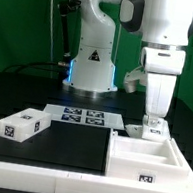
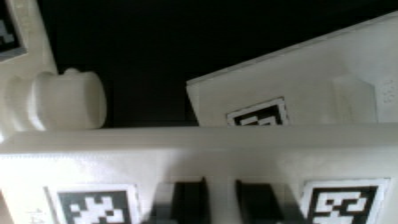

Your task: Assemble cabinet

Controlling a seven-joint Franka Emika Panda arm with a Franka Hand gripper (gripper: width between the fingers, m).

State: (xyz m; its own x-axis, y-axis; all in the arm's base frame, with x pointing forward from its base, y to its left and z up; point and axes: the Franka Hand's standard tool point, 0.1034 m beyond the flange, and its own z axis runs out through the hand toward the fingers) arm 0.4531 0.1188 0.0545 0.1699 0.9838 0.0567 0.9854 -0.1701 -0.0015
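Grasping seems the step: the tool [image 1: 153, 122] hangs at the far wall of the cabinet [image 1: 129, 168], exterior view's lower right (its opening I cannot tell).

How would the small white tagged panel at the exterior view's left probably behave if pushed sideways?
The small white panel looks rigid and blocky, so it probably will not bend. It lies low on a flat face on the black table, so it would likely slide rather than roll or tip. Its smooth finish may be slippery.
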